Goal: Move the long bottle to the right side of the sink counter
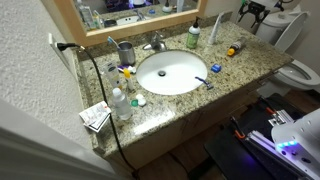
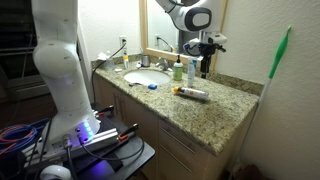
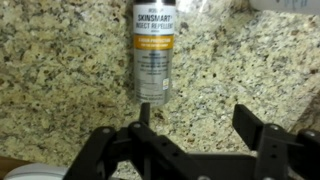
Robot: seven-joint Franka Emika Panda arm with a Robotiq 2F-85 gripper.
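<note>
The long bottle [image 3: 153, 50] lies on its side on the speckled granite sink counter [image 3: 215, 70]. It has a grey body, an orange band and a printed label. It also shows in both exterior views [image 1: 233, 47] [image 2: 192, 93], between the basin and the open end of the counter. My gripper [image 3: 198, 125] is open and empty, hovering above the counter. In the wrist view the bottle's near end sits just beyond my left finger, not between the fingers. The gripper also shows in both exterior views [image 1: 253, 12] [image 2: 205, 62].
The oval white basin [image 1: 170, 72] and chrome faucet [image 1: 155, 43] lie mid-counter. A squat green bottle [image 1: 193, 36] stands beside the faucet. A clear plastic bottle [image 1: 120, 103], a cup [image 1: 125, 52] and small toiletries crowd the far end. A toilet [image 1: 300, 72] stands beyond the counter.
</note>
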